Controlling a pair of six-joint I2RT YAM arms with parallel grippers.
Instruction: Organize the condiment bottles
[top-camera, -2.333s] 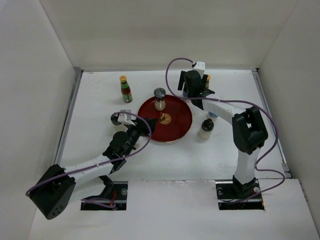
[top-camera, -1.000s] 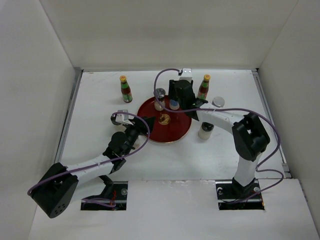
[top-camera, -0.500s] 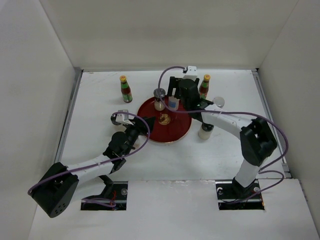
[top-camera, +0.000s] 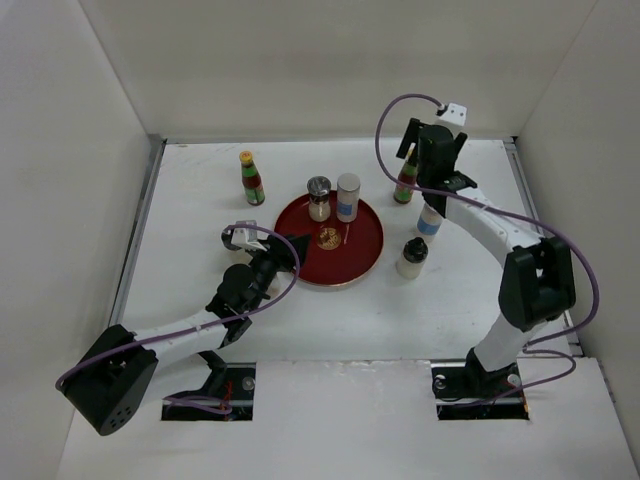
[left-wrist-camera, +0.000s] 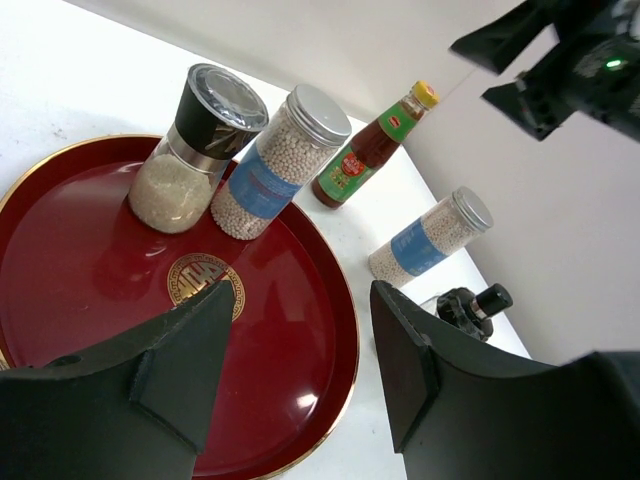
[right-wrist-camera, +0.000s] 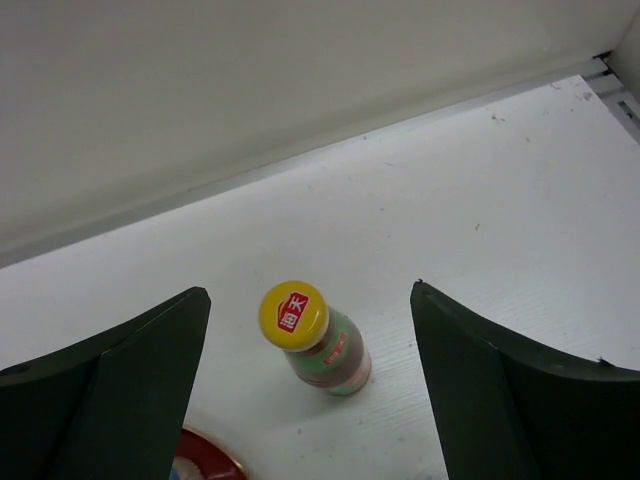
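Observation:
A red round tray (top-camera: 345, 262) holds a dark-lidded grinder (top-camera: 319, 198) and a silver-lidded shaker with a blue label (top-camera: 347, 196), side by side; both also show in the left wrist view, grinder (left-wrist-camera: 190, 155) and shaker (left-wrist-camera: 268, 165). My right gripper (top-camera: 415, 165) is open and empty, above a red-sauce bottle (top-camera: 404, 183) that stands between its fingers in the right wrist view (right-wrist-camera: 318, 345). A second shaker (top-camera: 429, 221) and a squat dark-lidded jar (top-camera: 411, 259) stand right of the tray. Another red-sauce bottle (top-camera: 251, 178) stands at the back left. My left gripper (top-camera: 298, 244) is open and empty at the tray's left rim.
White walls close in the table on three sides; the right-hand sauce bottle stands near the back wall. A small dark round thing (top-camera: 233, 238) sits beside my left wrist, partly hidden. The tray's rim (right-wrist-camera: 205, 452) shows at the bottom of the right wrist view.
My right gripper left the blue-labelled shaker on the tray beside the grinder, opened, and moved back and right to above the right-hand sauce bottle. The left arm has not moved.

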